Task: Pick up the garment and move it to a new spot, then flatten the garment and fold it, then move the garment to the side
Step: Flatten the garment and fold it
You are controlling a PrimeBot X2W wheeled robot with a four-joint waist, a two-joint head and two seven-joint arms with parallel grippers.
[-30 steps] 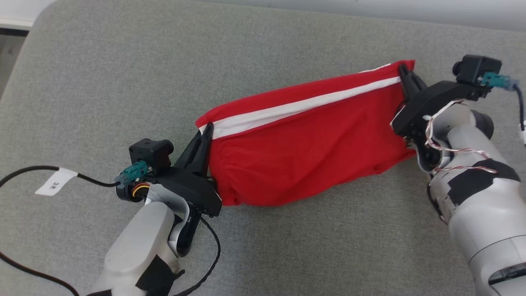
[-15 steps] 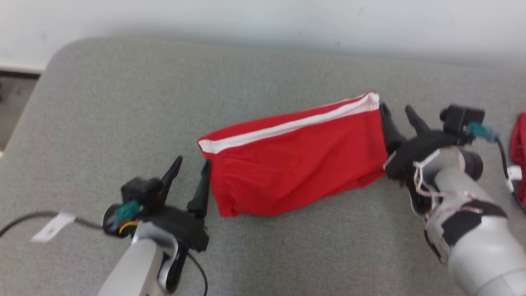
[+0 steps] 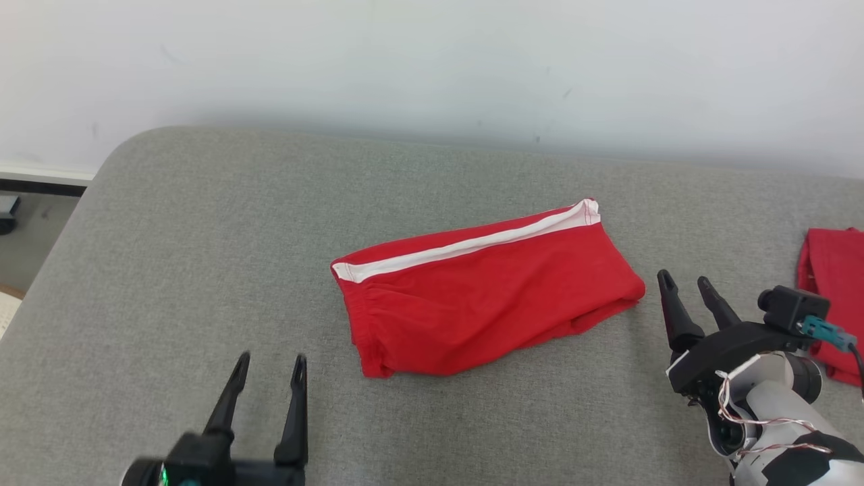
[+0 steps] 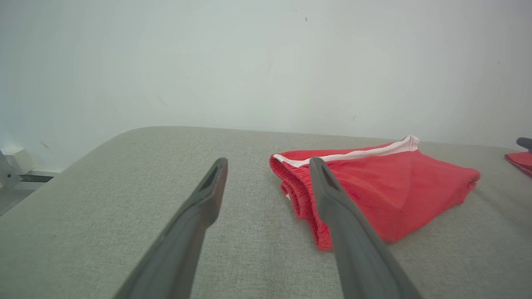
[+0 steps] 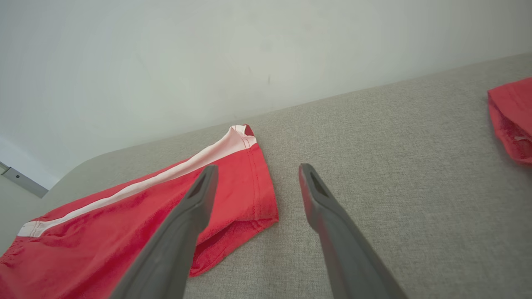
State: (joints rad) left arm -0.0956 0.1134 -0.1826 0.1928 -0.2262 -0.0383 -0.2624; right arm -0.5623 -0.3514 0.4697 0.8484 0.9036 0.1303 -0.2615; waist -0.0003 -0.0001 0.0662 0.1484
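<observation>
Found the garment (image 3: 486, 297) folded into a long red bundle, lying about midway along the grey cushion (image 3: 202, 236), nearer its far edge. Saw left jaws and right jaws spread apart, empty, clear of the cloth. Judged pickup, flattening and folding done. Counted only the shift to the side as left, perhaps toward another red cloth (image 3: 827, 270) at the right edge.

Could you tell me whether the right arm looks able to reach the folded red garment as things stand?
Probably yes: the right gripper stands open just beside the right end of the garment, with bare grey cushion between them and nothing in the way.
</observation>
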